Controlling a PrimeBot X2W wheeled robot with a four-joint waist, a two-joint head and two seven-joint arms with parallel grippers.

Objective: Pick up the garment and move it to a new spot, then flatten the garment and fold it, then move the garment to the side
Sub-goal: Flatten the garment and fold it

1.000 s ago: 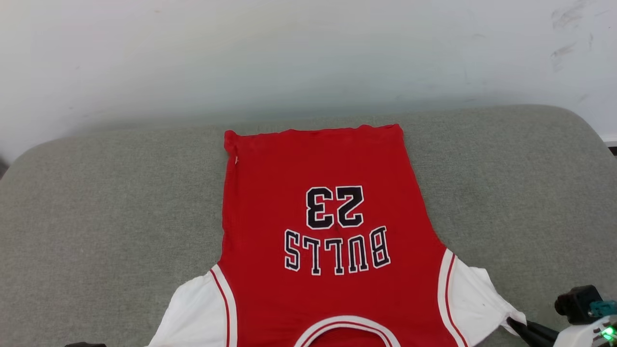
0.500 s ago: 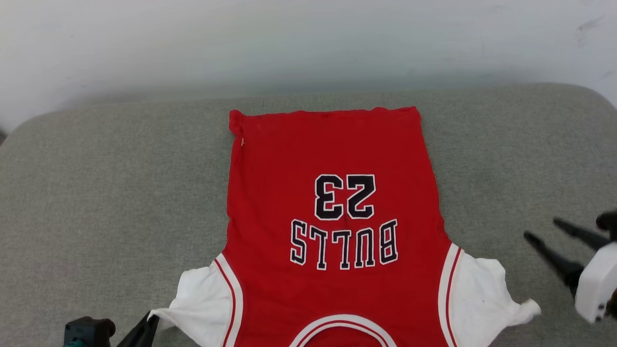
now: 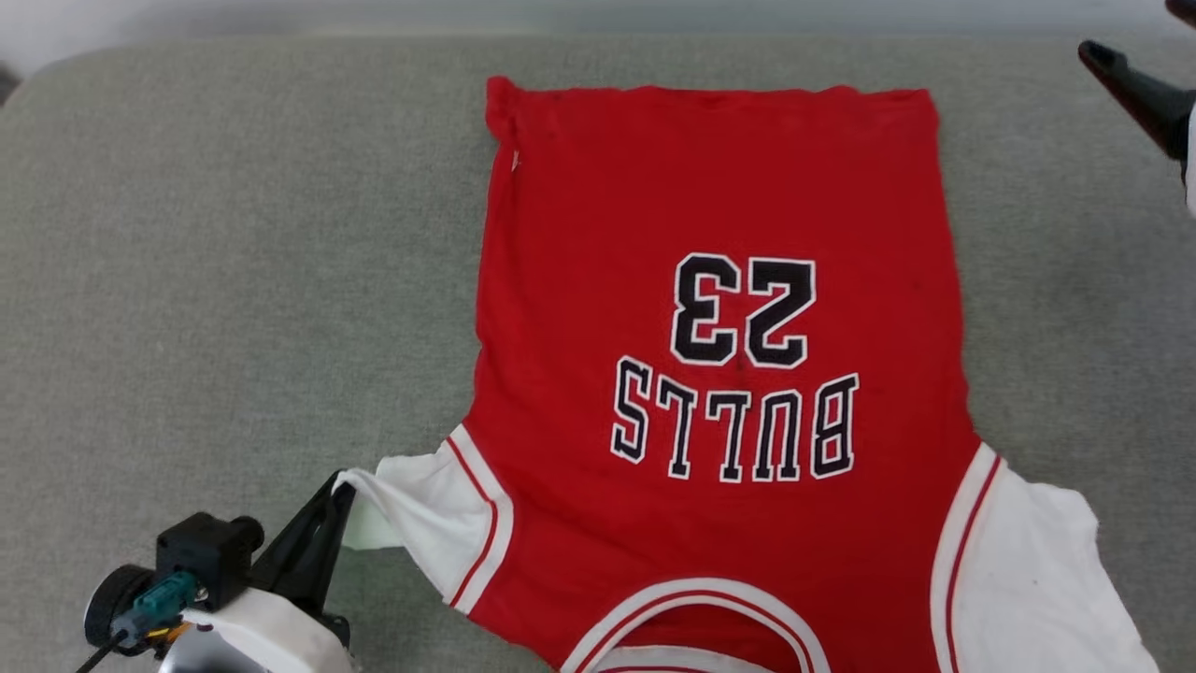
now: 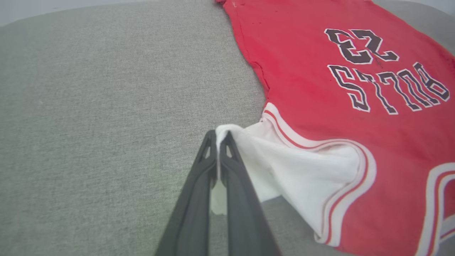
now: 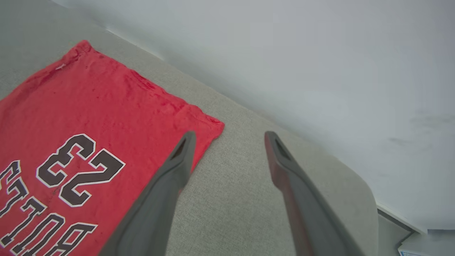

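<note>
- Across the whole head view, a camera dip since half a second ago: far less wall, far more grey cushion. No real travel of the cloth to be read from that shift.
- Spread face up and mostly flat on the cushion, the jersey, collar toward the robot and hem at the far side. Same lie as before, so judged well into the flattening, with folding not yet begun.
- At the right sleeve, a let-go: pinched at its tip a second ago, now loose and slack on the cushion.
- At the left sleeve, the opposite: drawn outward to a point, seemingly raised a little off the cushion, but no more stretched than half a second ago.
- Clenched on that sleeve tip, the left pincer, with white cloth nipped between its fingers.
- Released and empty, the right pincer, with jaws wide, just beside the far hem corner and apparently not touching it. Down by the right sleeve a second ago, so probably on its way to tug that corner square.
</note>
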